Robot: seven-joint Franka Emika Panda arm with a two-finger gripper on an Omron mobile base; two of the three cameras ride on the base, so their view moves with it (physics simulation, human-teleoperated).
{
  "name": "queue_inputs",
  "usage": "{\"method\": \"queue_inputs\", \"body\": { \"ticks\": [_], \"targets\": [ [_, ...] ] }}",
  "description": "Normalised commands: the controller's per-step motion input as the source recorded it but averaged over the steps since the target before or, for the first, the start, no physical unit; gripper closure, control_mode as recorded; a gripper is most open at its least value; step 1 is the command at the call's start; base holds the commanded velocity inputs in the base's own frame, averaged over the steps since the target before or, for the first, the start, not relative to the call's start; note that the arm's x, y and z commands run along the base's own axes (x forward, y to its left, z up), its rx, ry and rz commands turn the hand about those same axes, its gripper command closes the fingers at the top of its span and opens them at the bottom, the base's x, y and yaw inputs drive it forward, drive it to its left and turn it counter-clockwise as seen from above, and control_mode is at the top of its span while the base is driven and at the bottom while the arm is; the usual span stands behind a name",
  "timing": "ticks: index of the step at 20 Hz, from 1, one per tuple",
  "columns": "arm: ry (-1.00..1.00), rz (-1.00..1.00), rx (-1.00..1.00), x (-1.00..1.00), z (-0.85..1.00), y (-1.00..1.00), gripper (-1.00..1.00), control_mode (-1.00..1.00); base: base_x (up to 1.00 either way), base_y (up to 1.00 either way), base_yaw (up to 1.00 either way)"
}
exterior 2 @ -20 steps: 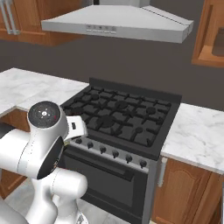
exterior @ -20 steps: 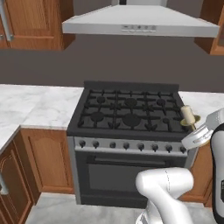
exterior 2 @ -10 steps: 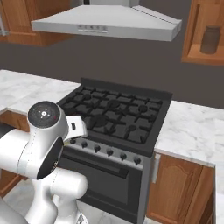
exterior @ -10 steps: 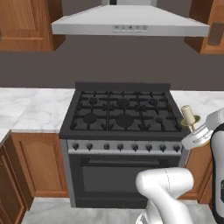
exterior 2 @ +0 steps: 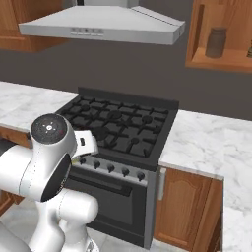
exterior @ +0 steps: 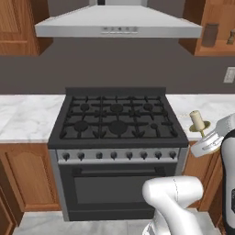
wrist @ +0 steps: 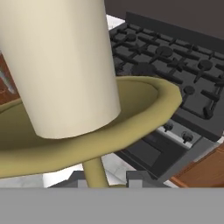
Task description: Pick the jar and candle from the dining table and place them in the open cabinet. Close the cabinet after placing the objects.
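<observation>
**Jar shelved, candle in transit**

Halfway through, by the look of it. Jar (exterior 2: 216,42) already standing in the open cabinet (exterior 2: 222,59), up and to the right of the stove (exterior: 117,120). Candle (exterior: 197,120) off the surface, carried aloft just right of the stove, stem pinched between narrowed fingers (wrist: 103,183) in the hand view. Still to do: lifting the candle onto the shelf beside the jar, letting go, then shutting the door.

Cabinet door and its handle cut off at the frame edge. Fingertips barely visible under the holder's dish, so exact contact hard to judge. Dining table out of frame.
</observation>
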Motion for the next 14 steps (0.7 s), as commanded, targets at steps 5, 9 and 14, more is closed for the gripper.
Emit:
{"method": "queue_inputs", "body": {
  "ticks": [5,9,14],
  "targets": [
    [0.0,0.0,0.0,0.0,0.0,0.0,1.0,1.0,0.0,-0.37,-0.12],
    [0.0,0.0,0.0,0.0,0.0,0.0,1.0,1.0,0.0,-0.32,-0.12],
    [0.0,0.0,0.0,0.0,0.0,0.0,1.0,1.0,0.05,-0.27,-0.14]
  ]
}}
